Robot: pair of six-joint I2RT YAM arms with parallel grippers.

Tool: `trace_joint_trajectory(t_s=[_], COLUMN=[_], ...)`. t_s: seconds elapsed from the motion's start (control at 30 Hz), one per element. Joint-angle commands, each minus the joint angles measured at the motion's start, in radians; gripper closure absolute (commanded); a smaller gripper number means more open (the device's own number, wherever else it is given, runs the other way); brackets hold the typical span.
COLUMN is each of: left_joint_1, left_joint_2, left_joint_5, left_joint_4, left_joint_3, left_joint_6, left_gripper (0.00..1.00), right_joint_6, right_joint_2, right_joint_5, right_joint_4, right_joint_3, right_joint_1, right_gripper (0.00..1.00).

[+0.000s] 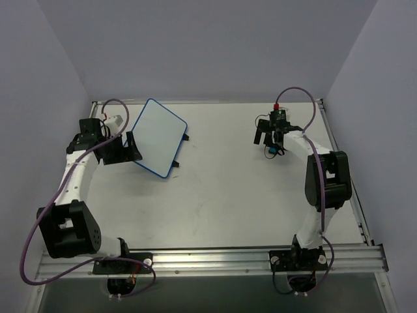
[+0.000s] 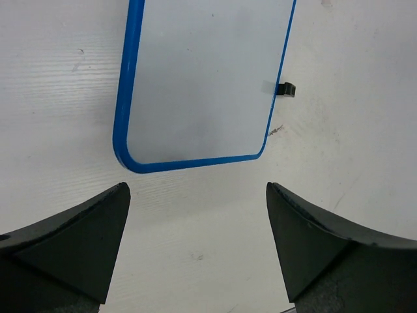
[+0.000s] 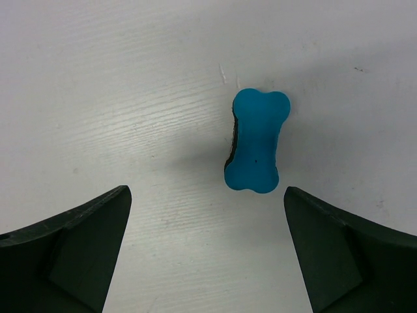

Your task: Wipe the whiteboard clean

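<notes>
My left end effector (image 2: pixel 197 195) hangs released. The blank whiteboard (image 2: pixel 202 78) lies on the desk (image 2: pixel 52 98) just ahead, long axis running away from it. My right end effector (image 3: pixel 207 195) is released too.

I read a white bench (image 1: pixel 228 202) with a faintly streaked, scuffed surface and a metal rail (image 1: pixel 215 257) along its near edge. Two items lie directly on it, well apart.

- Far left: the whiteboard (image 1: pixel 156 137), blue-framed and turned at an angle. Its writing face is blank, and two black feet (image 1: pixel 186 137) sit on its right edge.
- Far right: a small blue bone-shaped eraser (image 3: pixel 256 142), with a dark layer along one long side.
</notes>
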Motion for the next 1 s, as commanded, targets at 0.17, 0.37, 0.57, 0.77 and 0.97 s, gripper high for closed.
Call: trace_joint_trajectory(t_s=[0.17,0.37,0.57,0.77,0.97], left_joint_1=[0.002,-0.017,-0.081,-0.213,-0.250], left_joint_2=[-0.349,-0.760,-0.916,-0.980,-1.028], left_joint_5=[-0.324,-0.499,-0.590,-0.813,-0.793], left_joint_4=[0.066,-0.050,-0.279,-0.385,-0.322], left_joint_3=[-0.061,-0.026,0.106,0.123,0.065], left_joint_6=[-0.096,-0.073,-0.102,-0.106,-0.132], left_gripper=[0.06,0.06,0.06,0.06,0.06], right_joint_6=[-0.040,-0.052,-0.036,-0.095,-0.075], right_joint_2=[-0.242,-0.622,-0.938,-1.156,-1.262], right_joint_5=[0.176,0.292,0.339,0.555,0.631], right_joint_4=[-0.097,-0.200,-0.254,-0.338,-0.486], right_joint_3=[0.015,-0.035,-0.116,-0.172,-0.123], right_joint_1=[0.096,0.285,0.289,0.345,0.360], right_gripper=[0.00,0.00,0.00,0.00,0.00])
